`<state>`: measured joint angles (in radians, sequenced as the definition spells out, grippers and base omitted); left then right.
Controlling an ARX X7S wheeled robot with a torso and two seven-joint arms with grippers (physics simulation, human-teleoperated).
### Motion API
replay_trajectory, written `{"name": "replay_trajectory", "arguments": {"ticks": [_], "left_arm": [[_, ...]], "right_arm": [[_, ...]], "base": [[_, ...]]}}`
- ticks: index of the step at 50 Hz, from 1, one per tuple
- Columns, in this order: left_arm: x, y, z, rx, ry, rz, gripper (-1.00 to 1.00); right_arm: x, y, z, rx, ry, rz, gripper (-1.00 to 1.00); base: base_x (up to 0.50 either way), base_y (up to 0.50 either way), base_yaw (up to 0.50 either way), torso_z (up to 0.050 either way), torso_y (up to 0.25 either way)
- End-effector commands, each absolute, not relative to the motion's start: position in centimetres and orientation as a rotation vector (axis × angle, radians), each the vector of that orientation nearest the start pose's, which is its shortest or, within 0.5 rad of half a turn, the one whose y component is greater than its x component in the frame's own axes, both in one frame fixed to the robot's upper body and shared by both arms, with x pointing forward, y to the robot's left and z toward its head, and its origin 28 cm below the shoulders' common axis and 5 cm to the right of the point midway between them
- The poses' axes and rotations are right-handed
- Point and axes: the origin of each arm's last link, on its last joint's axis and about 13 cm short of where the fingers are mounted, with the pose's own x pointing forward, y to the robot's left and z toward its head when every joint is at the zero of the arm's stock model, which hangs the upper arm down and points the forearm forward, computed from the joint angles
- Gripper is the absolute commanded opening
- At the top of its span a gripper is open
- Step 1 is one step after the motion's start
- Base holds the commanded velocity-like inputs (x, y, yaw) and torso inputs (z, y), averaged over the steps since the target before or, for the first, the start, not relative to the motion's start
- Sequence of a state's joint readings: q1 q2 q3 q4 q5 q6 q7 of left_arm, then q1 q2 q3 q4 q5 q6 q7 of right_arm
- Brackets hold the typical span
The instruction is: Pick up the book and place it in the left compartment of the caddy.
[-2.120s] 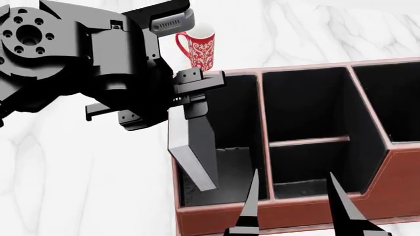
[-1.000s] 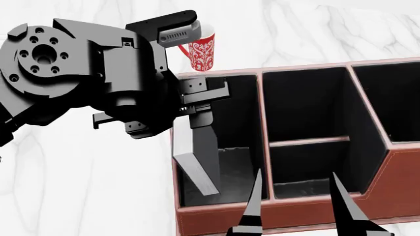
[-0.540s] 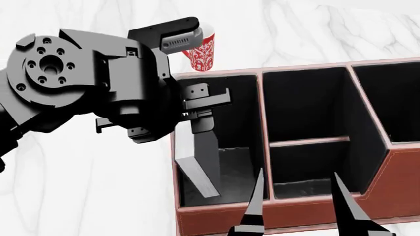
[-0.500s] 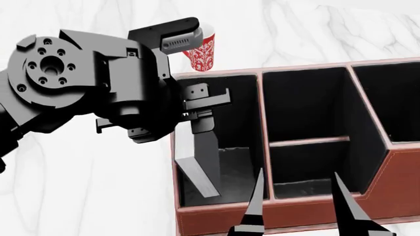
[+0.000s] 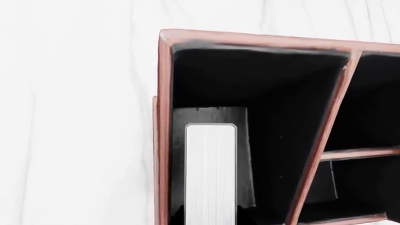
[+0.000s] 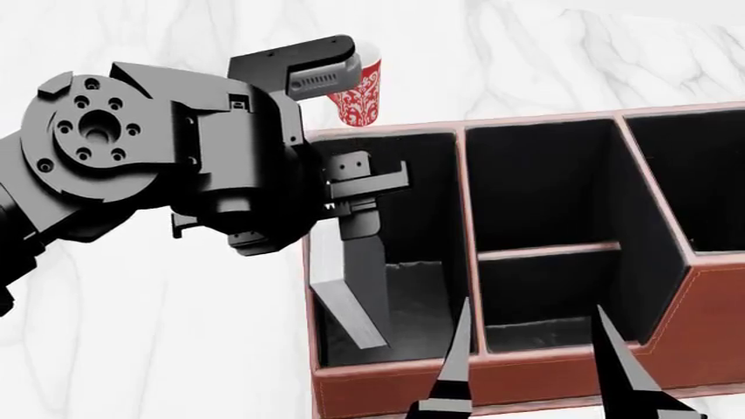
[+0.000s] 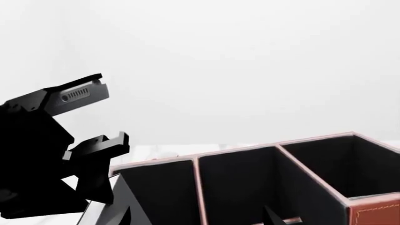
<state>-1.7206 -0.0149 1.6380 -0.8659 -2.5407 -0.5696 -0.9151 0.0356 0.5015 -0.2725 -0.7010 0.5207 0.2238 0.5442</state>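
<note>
Right, biggest thing first: the caddy sits where it was on the marble surface, and my left arm has swung lower over its nine o'clock side in the last couple of seconds. The left compartment now has the book well down inside it, tilted, its lower corner close to the grey floor; a moment ago it hung higher. I judge the placing nearly done, with only the release left.

The left claw is clamped on the book's top edge, narrow. The right claw hangs at six o'clock, prongs apart and holding nothing.

The left wrist view gives me what the head view cannot: the white page edges seen straight down, lying along the slot's outer wall with dark room on the divider side. The right wrist view shows the left claw from the side, above the rim. The red mug peeks out at twelve o'clock, only in the head view.
</note>
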Motion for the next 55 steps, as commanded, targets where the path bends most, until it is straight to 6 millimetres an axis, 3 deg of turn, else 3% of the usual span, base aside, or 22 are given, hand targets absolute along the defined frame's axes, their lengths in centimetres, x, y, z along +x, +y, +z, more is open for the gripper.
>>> {"name": "replay_trajectory", "arguments": {"ticks": [1,29,30,55], "left_arm": [[36.04,6.24,30.06,-0.342,0.868,-0.124,-1.0],[35.98,6.11,29.57,-0.336,0.863,-0.133,-1.0],[35.95,6.08,29.58,-0.337,0.864,-0.139,1.0],[35.9,6.03,29.95,-0.337,0.846,-0.15,1.0]], "right_arm": [[18.15,-10.39,13.75,0.122,-0.308,0.032,1.0],[18.13,-10.4,13.86,0.122,-0.309,0.031,1.0],[18.13,-10.4,13.86,0.122,-0.309,0.031,1.0],[18.12,-10.38,13.87,0.123,-0.311,0.033,1.0]], "base": [[0.0,0.0,0.0,0.0,0.01],[0.0,0.0,0.0,0.0,0.001],[0.0,0.0,0.0,0.0,0.0],[0.0,0.0,0.0,0.0,0.0]]}}
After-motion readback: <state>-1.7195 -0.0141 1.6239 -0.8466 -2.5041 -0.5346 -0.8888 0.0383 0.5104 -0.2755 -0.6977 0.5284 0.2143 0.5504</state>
